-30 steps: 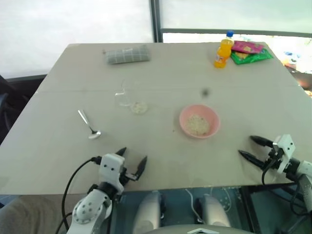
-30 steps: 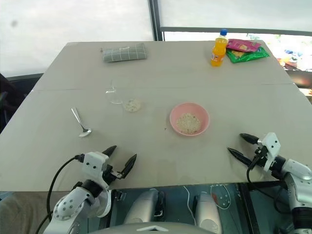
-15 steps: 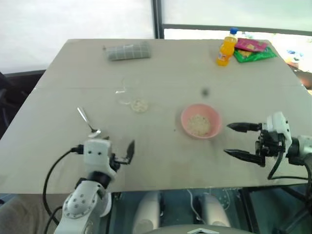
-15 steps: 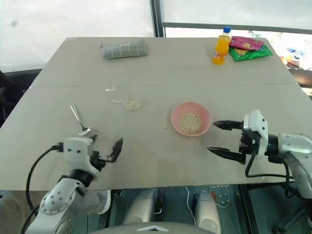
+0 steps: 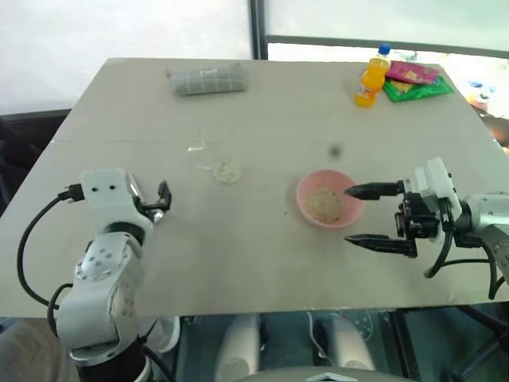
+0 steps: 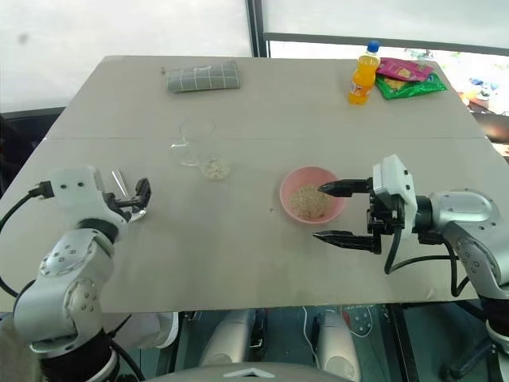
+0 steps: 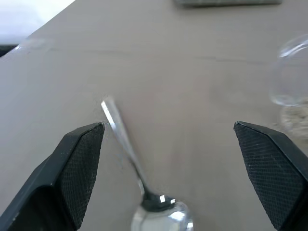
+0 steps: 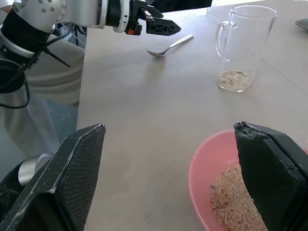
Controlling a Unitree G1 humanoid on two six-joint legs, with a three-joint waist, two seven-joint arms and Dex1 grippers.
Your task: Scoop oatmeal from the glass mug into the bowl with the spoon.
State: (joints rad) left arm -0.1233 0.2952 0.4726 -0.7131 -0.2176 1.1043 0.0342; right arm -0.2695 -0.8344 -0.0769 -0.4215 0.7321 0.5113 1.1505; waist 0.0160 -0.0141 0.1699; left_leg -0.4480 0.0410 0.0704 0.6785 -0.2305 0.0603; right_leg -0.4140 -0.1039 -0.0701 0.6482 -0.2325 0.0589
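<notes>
**A:** Two grippers in shot, both empty. Going left to right across the table (image 5: 262, 263): the left gripper (image 6: 143, 193) hangs just over the spoon (image 6: 119, 185), jaws spread wide with nothing between them. The spoon lies flat on the table near the left edge. Then comes the glass mug (image 6: 193, 143), upright, with a little oatmeal (image 8: 234, 77) in the bottom. Right of that is the pink bowl (image 6: 288, 181) with a bigger heap of oatmeal in it, and the right gripper (image 6: 343, 213) sits at the bowl's right side, jaws wide apart, one finger reaching over the rim, gripping nothing.

**B:** Any labels you can read?

**A:** Nope. The orange bottle (image 5: 368, 78) at the far right has a blue cap, but any text on it is too small. Same with the pink and green packets (image 5: 413, 79) next to it. There's also a grey checked folded cloth (image 5: 210, 79) at the far left.

**B:** Do the wrist cams add anything?

**A:** Yeah. From the head the mug is almost invisible; the right wrist view shows its handle and clear walls plainly, plus the left gripper beside the spoon. The left wrist view shows the spoon's head close up between the fingers (image 7: 72, 168), handle pointing away.
</notes>
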